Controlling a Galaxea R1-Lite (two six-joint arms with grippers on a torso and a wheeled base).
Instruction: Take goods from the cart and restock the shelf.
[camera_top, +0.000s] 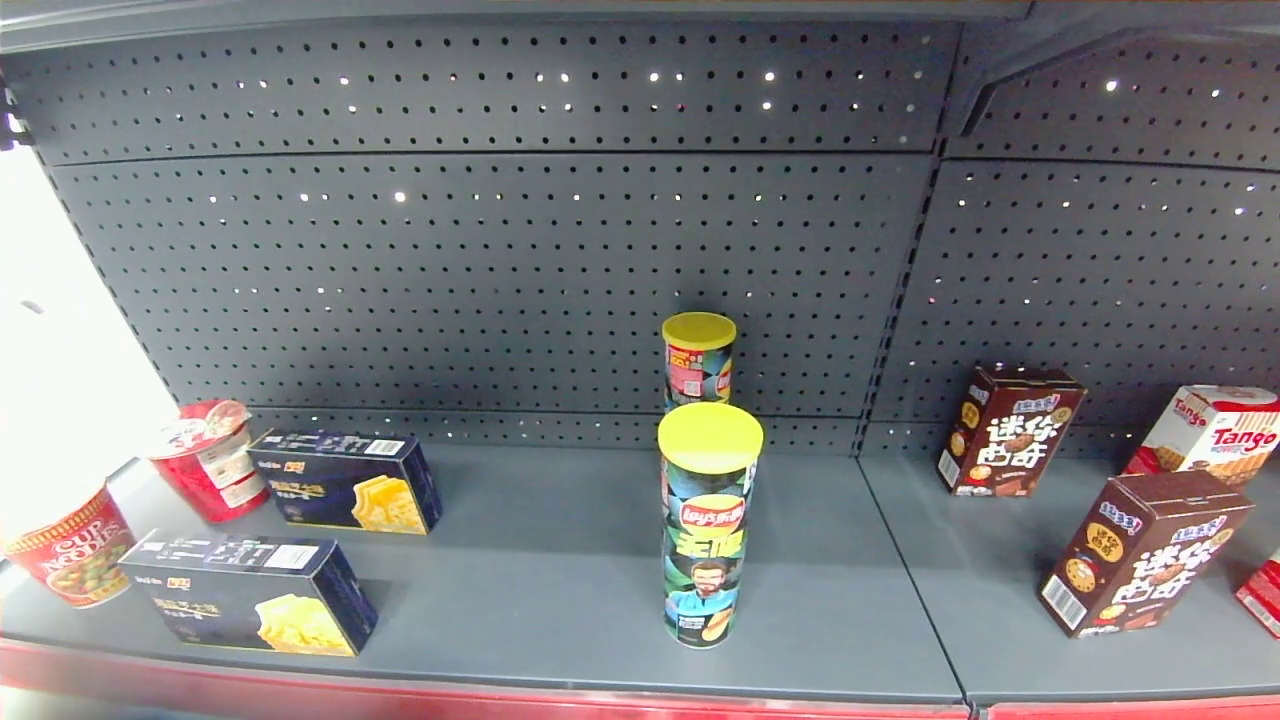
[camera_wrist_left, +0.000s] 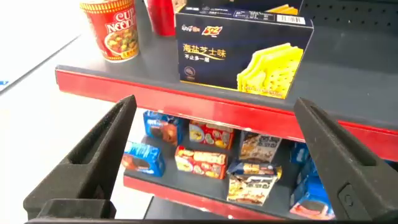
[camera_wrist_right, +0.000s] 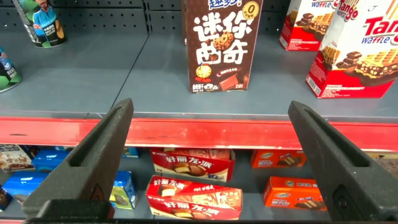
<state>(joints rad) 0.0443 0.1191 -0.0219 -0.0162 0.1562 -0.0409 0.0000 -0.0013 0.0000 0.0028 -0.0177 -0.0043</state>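
1. Near the middle of the shelf (camera_top: 560, 570), two yellow-lidded chip cans stand upright in file. The front can (camera_top: 708, 540) is nearer the front edge and the rear can (camera_top: 698, 362) is close to the pegboard back wall (camera_top: 480, 260).
2. At the left end, the front cracker box (camera_top: 255, 592) lies by the front edge, and the rear cracker box (camera_top: 350, 480) lies behind it. The noodle cup (camera_top: 65, 545) and the red cup (camera_top: 210, 460) stand by the left edge.
3. On the right section, the front biscuit box (camera_top: 1140, 552) and the rear biscuit box (camera_top: 1008, 430) stand upright. The wafer box (camera_top: 1215, 430) is at the back right.
4. The left gripper (camera_wrist_left: 214, 162) hangs in front of the shelf's red lip (camera_wrist_left: 186, 93), below the front cracker box. Its jaws are wide apart with nothing between them.
5. The right gripper (camera_wrist_right: 211, 162) hangs in front of the lip, facing the front biscuit box. Its jaws are wide apart and hold nothing.
6. The lower shelf (camera_wrist_right: 249, 180) carries packaged snacks (camera_wrist_right: 193, 165).
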